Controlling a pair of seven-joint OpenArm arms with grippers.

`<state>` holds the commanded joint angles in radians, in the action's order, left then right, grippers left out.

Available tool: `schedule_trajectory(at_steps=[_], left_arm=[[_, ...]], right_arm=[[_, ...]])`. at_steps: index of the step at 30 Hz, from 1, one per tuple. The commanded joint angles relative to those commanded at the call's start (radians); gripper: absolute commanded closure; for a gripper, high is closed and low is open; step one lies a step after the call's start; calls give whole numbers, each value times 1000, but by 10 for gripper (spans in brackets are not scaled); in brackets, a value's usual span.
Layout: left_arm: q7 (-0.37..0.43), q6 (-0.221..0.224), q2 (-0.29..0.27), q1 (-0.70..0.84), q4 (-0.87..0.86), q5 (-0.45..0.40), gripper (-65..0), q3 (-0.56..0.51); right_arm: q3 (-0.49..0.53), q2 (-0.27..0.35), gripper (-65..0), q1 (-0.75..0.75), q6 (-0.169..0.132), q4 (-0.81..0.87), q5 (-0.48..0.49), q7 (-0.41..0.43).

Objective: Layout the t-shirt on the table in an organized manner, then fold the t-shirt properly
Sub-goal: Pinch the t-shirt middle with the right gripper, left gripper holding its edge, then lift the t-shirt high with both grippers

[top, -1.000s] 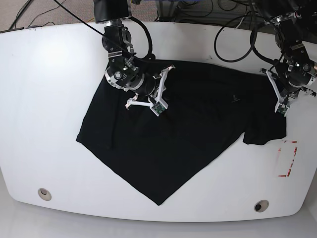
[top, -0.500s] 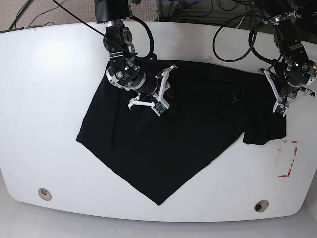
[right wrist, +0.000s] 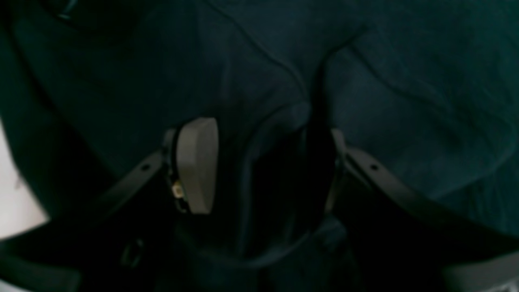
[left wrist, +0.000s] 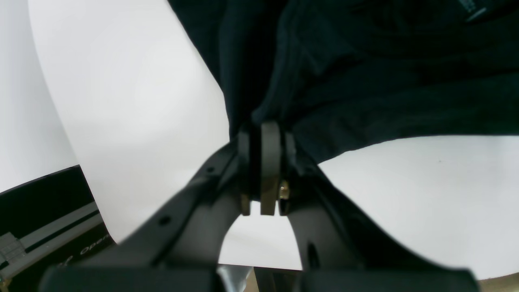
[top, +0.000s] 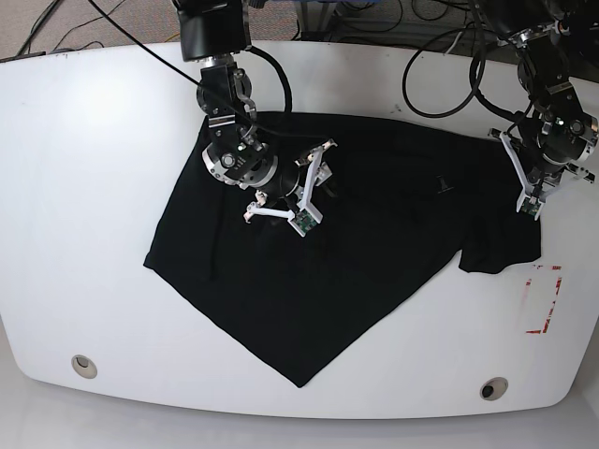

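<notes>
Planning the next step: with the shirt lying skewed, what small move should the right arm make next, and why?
Probably shut the right gripper on the fabric ridge between its open fingers: the left gripper already pinches the t-shirt, which lies diagonally on the table.

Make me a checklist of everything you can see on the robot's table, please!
Surface: white glossy table, with two round holes near the front edge.
Job's things: black t-shirt spread out crooked, one corner pointing at the front edge, not folded.
Clutter: red tape marks beside the shirt.
Grippers: left gripper shut on the shirt's edge; right gripper open, pads either side of a bunched fold.
Cables: black cables loop from both arms across the back of the table.
Surroundings: floor and more wires behind the table.
</notes>
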<state>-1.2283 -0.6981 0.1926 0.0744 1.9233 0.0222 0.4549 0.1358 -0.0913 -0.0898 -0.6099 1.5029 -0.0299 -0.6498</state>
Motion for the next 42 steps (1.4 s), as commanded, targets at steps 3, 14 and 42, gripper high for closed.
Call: schedule_trajectory(at_steps=[3,14,42], left_arm=[[0,0,0,0,0,0,0,0],[0,0,0,-20,0,0,0,0],[0,0,-2,-423,26,-2,0,-127]], right_arm=[[0,-2,-339,-17,0,-35,0,21],[0,-2,-151,-35,-6,-132,2,114],[-83,81,0,-167,-37,394,0,-150]])
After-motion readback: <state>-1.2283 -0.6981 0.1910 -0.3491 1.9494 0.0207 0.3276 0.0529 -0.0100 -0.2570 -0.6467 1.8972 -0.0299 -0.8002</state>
